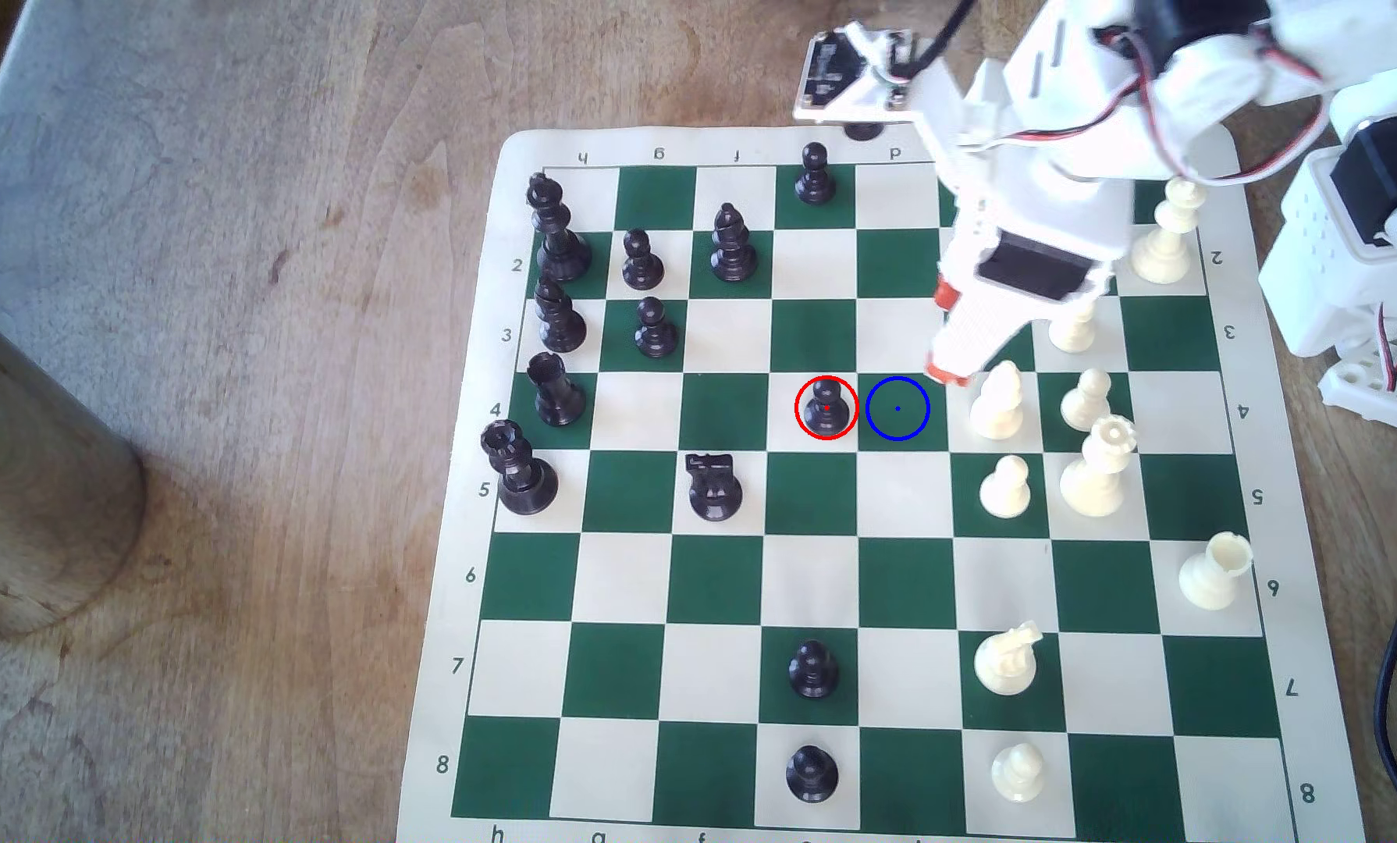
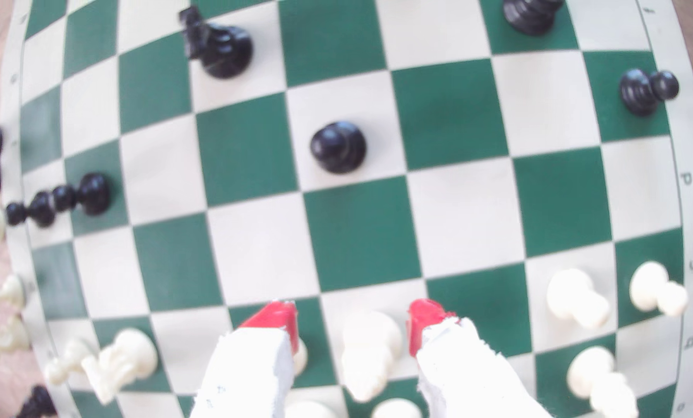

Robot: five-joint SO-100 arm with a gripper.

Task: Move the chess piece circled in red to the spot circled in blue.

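The black pawn circled in red (image 1: 826,405) stands upright on a cream square near the middle of the chess mat (image 1: 468,616), roughly midway between the mat's edges, and the blue-ringed dark green square (image 1: 897,408) is the very next square toward the exterior view's right. The move is therefore a short slide or hop of one square, and that target square is bare.

The gripper (image 2: 353,317) hangs above the board with nothing between its red-tipped fingers (image 2: 280,317); they are spread apart, and a cream bishop (image 2: 371,349) shows on the board through the gap below them. In the exterior view the gripper tip (image 1: 948,369) sits just past the blue ring's far corner, close to the cream bishop (image 1: 998,401) on the neighbouring square. It looks poised to travel over the target square toward the black pawn, so I judge this an approach, with the grasp not yet begun.

The pawn is glossy moulded plastic: ball head, thin collar, round flared base. The mat is thin and flat, printed green and cream, lying on a worn wooden bench (image 1: 233,243). The fingers are white, rough-surfaced printed parts.
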